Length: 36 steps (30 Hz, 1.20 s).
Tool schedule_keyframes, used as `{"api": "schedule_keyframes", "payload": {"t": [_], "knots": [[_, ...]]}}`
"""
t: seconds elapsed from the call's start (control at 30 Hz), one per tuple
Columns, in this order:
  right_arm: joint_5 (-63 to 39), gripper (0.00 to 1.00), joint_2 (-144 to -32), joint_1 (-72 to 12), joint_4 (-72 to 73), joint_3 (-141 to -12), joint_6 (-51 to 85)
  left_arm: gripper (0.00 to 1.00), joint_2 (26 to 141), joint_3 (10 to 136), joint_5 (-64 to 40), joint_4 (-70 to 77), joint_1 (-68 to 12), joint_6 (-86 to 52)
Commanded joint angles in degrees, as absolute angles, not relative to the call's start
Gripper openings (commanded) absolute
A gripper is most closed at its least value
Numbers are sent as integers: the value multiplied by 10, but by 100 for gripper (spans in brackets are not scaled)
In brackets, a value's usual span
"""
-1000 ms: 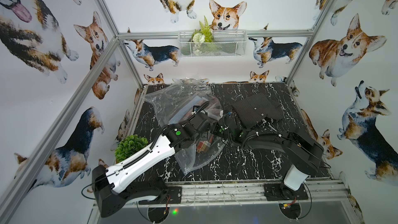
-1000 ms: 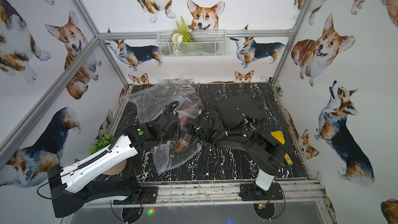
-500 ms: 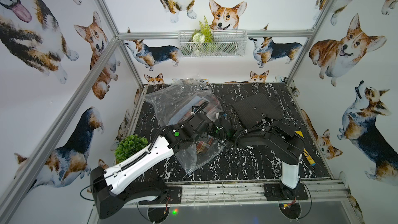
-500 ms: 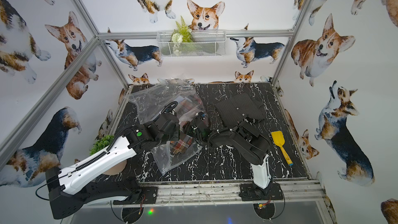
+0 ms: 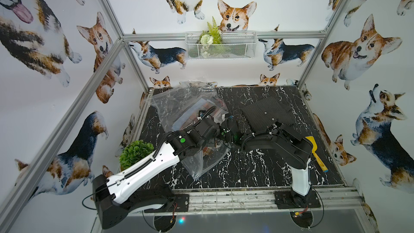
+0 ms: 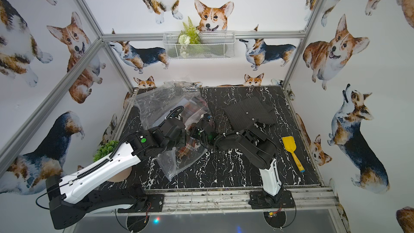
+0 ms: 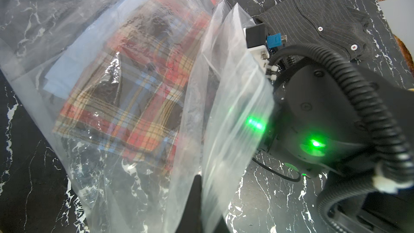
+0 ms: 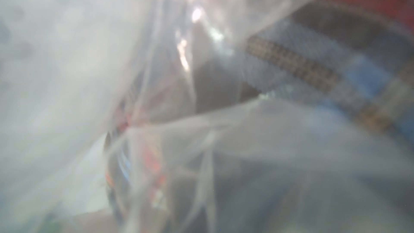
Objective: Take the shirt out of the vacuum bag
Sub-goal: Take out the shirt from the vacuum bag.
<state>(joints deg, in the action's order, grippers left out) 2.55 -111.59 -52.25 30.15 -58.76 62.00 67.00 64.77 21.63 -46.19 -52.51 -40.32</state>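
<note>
Left claw [image 7: 199,189] clamping the slick vacuum bag [image 7: 226,131], right claw [image 6: 192,132] closed inside it (hold unverifiable), I judge the limp shirt [image 7: 134,86] best gripped at a fold.

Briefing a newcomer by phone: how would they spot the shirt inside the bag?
On the black marble table, find the crinkly clear vacuum bag near the left arm. The shirt inside is red-blue-tan plaid, unlike the dark pinstriped shirt lying bare beside it.
</note>
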Motion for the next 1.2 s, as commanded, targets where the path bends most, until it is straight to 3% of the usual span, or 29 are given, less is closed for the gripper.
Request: {"api": "schedule_keyframes", "payload": {"t": [0.0, 0.43, 0.83, 1.17], "knots": [[19, 0, -1076, -526, 339, -579, 635, 0, 667, 643, 223, -460, -525, -415], [19, 0, -884, -552, 283, -479, 611, 0, 682, 653, 232, -460, -525, -411], [40, 0, -688, -580, 141, -465, 586, 0, 708, 667, 248, -465, -524, -409], [-23, 0, -714, -590, 143, -444, 609, 0, 724, 675, 258, -463, -523, -417]]}}
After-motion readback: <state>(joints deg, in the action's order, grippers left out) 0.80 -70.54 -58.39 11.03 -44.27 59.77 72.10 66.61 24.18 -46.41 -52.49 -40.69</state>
